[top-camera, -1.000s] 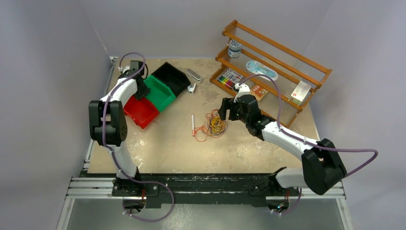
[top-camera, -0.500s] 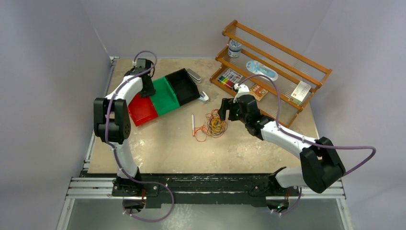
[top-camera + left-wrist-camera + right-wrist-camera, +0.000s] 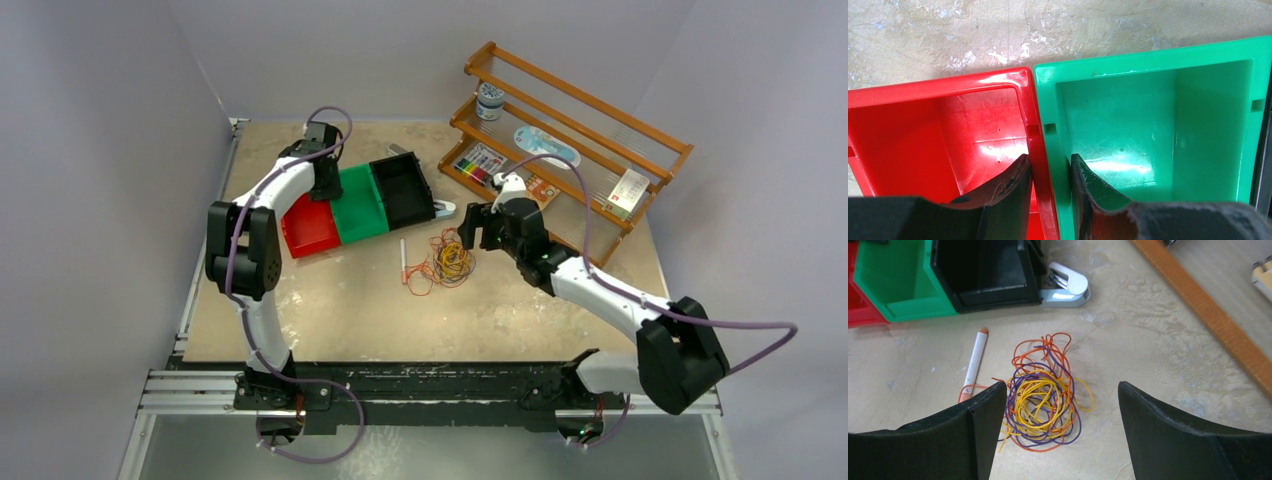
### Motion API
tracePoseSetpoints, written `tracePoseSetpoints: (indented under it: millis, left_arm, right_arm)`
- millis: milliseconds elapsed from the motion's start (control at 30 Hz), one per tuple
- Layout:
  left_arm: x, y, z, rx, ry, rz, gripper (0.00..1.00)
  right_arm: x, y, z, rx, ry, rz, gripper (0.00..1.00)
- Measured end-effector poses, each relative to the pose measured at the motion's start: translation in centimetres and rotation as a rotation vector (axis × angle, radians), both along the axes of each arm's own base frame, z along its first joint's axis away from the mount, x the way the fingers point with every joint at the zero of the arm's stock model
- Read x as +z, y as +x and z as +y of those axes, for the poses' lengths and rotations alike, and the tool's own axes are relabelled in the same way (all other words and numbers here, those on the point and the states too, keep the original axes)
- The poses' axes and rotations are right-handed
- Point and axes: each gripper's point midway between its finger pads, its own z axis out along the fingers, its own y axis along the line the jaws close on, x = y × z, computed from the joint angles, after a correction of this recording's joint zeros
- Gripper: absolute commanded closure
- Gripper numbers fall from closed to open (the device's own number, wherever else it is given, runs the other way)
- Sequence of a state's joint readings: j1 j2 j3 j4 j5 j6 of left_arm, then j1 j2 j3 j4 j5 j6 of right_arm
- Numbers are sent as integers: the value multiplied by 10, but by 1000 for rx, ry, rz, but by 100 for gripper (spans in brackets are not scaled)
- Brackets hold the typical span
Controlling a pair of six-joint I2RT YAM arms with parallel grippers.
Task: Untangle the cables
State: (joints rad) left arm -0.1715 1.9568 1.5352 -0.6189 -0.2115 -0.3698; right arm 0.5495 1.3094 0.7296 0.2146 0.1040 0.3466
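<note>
Lying knotted together, the cables (image 3: 1040, 400) are not yet separated beneath the wide-open, empty right gripper (image 3: 1062, 390), while adjoining bin walls (image 3: 1028, 100) are clamped by the left gripper (image 3: 1049, 161).

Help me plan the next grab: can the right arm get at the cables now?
Probably yes. The right gripper hangs open above the cables, with nothing between them; the pen, stapler and bins lie off to the side.

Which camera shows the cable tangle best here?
Right wrist: the cables lie close and central, orange, yellow and purple strands distinct. Top external shows only a small clump; left wrist shows none, just bins.
</note>
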Motion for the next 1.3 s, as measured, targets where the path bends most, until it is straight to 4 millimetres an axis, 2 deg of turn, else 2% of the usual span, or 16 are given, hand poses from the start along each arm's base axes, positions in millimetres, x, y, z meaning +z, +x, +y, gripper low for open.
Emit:
tracePoseSetpoints:
  millis: [167, 267, 533, 800, 900, 1000, 1100, 1200, 1300]
  left_arm:
    - [2, -3, 1, -3, 2, 0, 56]
    - [10, -7, 2, -8, 2, -15, 51]
    - [63, -9, 1, -5, -26, -161, 48]
    - [107, -39, -4, -10, -120, -336, 45]
    - [124, -47, -10, -30, -164, -403, 45]
    - [139, -53, -24, -62, -207, -458, 45]
    - [145, -61, -52, -135, -254, -490, 45]
    - [137, -71, -84, -213, -298, -479, 46]
    - [121, -85, -112, -278, -334, -443, 48]
  right_arm:
    - [23, -4, -8, -12, 9, -73, 12]
    - [33, -5, -14, -26, 11, -106, 11]
    - [35, -14, -29, -67, 5, -138, 9]
    - [41, -16, -39, -113, 3, -169, 10]
    - [38, -17, -38, -101, -4, -160, 14]
    - [33, -19, -33, -65, -8, -138, 19]
    - [27, -22, -25, -18, -13, -100, 22]
    - [22, -25, -16, 32, -9, -63, 25]
    - [18, -28, -5, 93, -4, -28, 27]
